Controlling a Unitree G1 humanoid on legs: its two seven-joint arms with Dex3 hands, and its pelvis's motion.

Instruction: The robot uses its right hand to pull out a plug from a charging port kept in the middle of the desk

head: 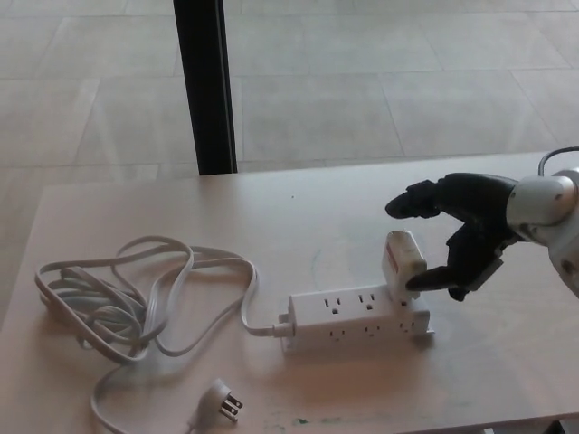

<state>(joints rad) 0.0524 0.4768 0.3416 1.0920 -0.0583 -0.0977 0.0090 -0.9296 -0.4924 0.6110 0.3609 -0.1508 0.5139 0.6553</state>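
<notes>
You are bringing the right hand [466, 231] in from the right side of the desk [136, 203], and it is sitting just beside the plug [403, 264], a white boxy adapter standing in the power strip [357, 319] near the middle of the desk. The plug is seated in the rightmost socket of the strip's top row, leaning slightly toward the hand, with its long axis running up and away from the strip's face.

The relation you are working with is this: the plug is lying to the left of the palm, between the two sets of digits. The upper fingers [412, 201] are reaching over and past the plug's top, apart from it, while the lower digit is pressing close against the plug's right side, low down near the strip. It looks to be touching there, though the angle is not letting you confirm contact. The hand is spread and grasping nothing yet; the fingers are bracketing the plug without closing on it.

The left hand is not showing anywhere, so the right is the only one in reach. The pull will likely need to follow the plug's own tilted axis, up and off the strip.

The strip's white cord [136, 298] is looping across the left of the desk and ending in a loose pronged plug [221, 400] near the front edge. No brand, label or writing is readable on the adapter or the strip.
</notes>
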